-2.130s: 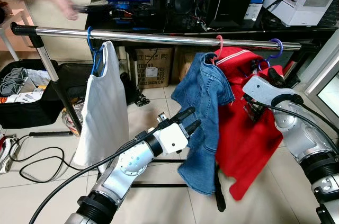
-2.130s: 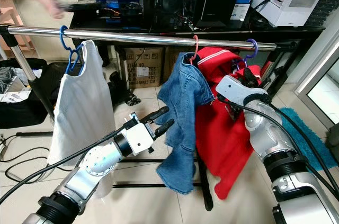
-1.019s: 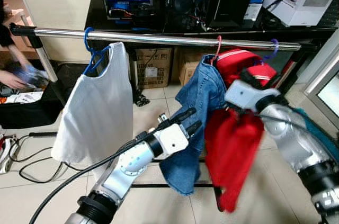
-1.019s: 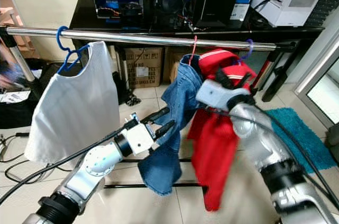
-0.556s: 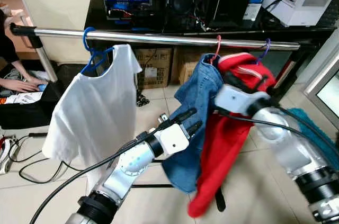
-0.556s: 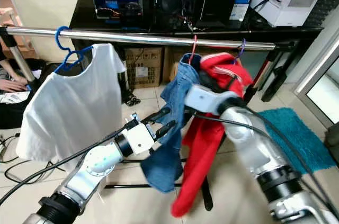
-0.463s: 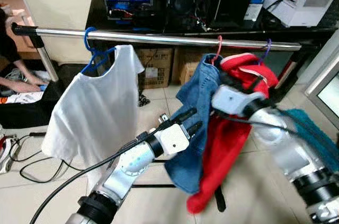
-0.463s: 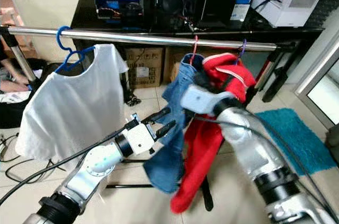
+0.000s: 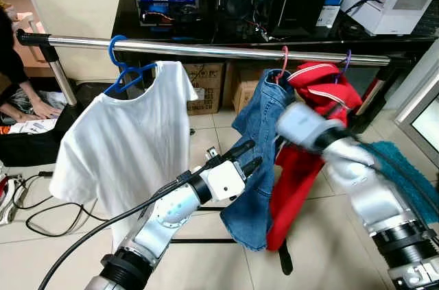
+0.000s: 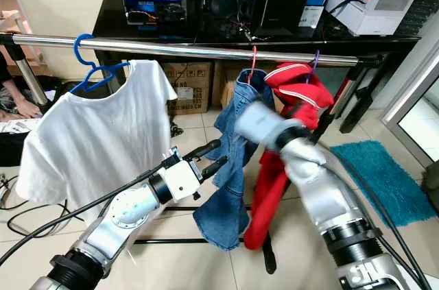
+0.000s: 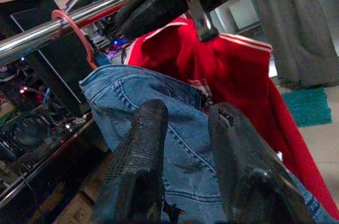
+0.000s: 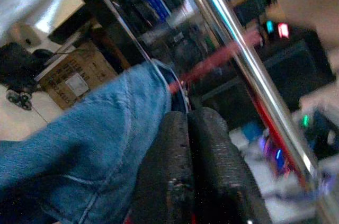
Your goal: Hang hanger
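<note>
right gripper [image 12: 186,144] jaws closed, empty, by pink hanger [image 12: 212,62] | left gripper [image 9: 245,156] jaws apart, before denim garment [image 9: 257,160]

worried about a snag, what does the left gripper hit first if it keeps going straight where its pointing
Most likely the blue denim garment: the left gripper, fingers open, points right at it, with the red garment beyond. Depth is hard to judge.

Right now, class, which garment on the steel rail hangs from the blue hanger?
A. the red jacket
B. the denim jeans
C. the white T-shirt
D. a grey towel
C: the white T-shirt hangs from the blue hanger at the robot's left end of the rail; the denim jeans hang from a pink hook and the red jacket from a purple one.
</note>
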`<state>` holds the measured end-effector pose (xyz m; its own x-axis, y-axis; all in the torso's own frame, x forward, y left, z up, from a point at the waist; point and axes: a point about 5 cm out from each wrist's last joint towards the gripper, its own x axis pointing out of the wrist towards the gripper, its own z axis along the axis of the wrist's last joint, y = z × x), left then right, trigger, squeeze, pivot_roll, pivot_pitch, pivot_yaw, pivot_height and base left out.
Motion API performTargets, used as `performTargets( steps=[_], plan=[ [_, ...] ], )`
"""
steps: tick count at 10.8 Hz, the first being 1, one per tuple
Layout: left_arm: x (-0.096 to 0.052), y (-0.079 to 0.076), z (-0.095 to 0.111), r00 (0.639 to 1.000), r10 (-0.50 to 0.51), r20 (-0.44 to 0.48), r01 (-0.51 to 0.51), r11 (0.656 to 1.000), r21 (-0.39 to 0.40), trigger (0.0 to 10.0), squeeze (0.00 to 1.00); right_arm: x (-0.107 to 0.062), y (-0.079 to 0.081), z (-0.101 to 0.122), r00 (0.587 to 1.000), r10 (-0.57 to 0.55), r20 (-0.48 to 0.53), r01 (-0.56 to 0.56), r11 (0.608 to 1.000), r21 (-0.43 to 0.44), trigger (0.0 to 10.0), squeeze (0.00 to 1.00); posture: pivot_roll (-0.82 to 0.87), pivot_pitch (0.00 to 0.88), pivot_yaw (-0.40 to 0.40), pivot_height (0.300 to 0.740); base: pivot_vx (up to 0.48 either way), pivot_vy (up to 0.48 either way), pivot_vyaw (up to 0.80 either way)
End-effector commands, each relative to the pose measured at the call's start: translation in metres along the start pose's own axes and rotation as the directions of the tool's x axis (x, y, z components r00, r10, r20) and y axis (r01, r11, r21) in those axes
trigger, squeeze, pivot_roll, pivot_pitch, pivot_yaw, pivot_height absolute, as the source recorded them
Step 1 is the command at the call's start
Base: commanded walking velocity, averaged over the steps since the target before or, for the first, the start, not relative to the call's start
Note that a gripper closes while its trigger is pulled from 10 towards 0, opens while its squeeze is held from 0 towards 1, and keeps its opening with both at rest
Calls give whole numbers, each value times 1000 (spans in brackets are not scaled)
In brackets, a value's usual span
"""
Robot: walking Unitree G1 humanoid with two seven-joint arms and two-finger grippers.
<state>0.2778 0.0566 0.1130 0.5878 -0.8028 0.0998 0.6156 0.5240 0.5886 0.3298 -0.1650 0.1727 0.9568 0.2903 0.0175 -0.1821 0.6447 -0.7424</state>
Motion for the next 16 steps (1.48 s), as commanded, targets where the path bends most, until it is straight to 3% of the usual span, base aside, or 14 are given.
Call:
performTargets(
  steps=[1,3,6,7,10,12,13,16],
  plan=[
    [4,0,7,999,-19,36,18,1000,22,10000,0,-3,-6,-13,997,-32,-76,40,994,104,10000,1000,128,44,-50,740,0,0,0],
    [4,0,8,999,-23,40,21,999,32,10000,0,-5,-15,-25,979,-108,-174,140,973,185,10000,1000,126,44,-50,740,0,0,0],
    [7,6,19,994,-17,106,4,993,121,10000,0,-9,-24,-54,921,-181,-344,274,930,244,10000,980,131,42,-52,740,0,0,0],
    [7,8,19,994,-6,109,-8,992,125,10000,0,-10,-24,-62,904,-178,-388,307,903,301,10000,0,136,40,-52,740,0,0,0],
    [6,8,18,994,-10,109,-5,990,139,10000,0,-10,-22,-75,869,-164,-468,374,836,402,10000,0,140,36,-51,740,0,0,0],
    [6,7,18,994,-14,108,-1,990,142,10000,0,-14,1,-90,848,-5,-530,354,750,559,10000,0,141,36,-51,740,0,0,0],
    [6,7,18,994,-15,107,0,990,141,10000,0,-16,19,-93,842,95,-532,306,728,614,10000,0,141,36,-50,740,0,0,0],
    [6,6,17,994,-18,106,3,990,142,10000,0,-15,26,-94,840,124,-529,300,705,643,10000,0,142,35,-48,740,0,0,0]
  ],
)
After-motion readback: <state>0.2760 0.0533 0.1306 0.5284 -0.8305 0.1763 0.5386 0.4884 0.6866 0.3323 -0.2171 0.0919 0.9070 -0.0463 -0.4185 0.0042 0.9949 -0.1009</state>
